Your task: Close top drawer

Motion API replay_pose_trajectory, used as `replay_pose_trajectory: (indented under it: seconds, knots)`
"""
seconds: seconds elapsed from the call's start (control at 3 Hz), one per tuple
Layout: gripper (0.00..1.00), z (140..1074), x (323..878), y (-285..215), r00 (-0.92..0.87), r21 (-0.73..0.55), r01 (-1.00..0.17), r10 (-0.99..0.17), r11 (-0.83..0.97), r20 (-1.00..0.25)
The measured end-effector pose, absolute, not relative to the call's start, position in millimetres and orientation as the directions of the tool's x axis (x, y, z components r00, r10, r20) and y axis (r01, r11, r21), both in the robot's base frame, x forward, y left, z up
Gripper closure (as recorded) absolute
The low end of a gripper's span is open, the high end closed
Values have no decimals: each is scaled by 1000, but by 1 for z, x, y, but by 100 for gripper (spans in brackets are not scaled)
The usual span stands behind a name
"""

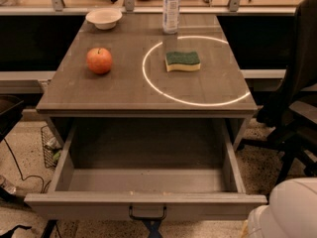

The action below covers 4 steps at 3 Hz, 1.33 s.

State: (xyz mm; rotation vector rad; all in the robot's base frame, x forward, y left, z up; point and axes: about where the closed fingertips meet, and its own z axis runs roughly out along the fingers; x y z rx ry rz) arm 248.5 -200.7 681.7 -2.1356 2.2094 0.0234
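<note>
One top drawer (146, 175) fully open, pincer out of view

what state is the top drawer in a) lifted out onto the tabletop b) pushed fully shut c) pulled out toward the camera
c: the top drawer has its front panel well forward of the table edge, its inside showing; the gripper is not in view, only a white robot part at lower right.

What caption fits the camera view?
Top drawer open under table with apple, sponge, bowl, bottle; gripper out of view.
</note>
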Motion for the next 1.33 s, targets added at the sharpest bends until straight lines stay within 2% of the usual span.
replay_pose_trajectory:
  seconds: [0.67,1.33]
  knots:
    - [100,640,263,-184,4,16,-1000,-995,-6,-97]
    - [100,628,316,-176,64,-13,-998,-993,-63,-96]
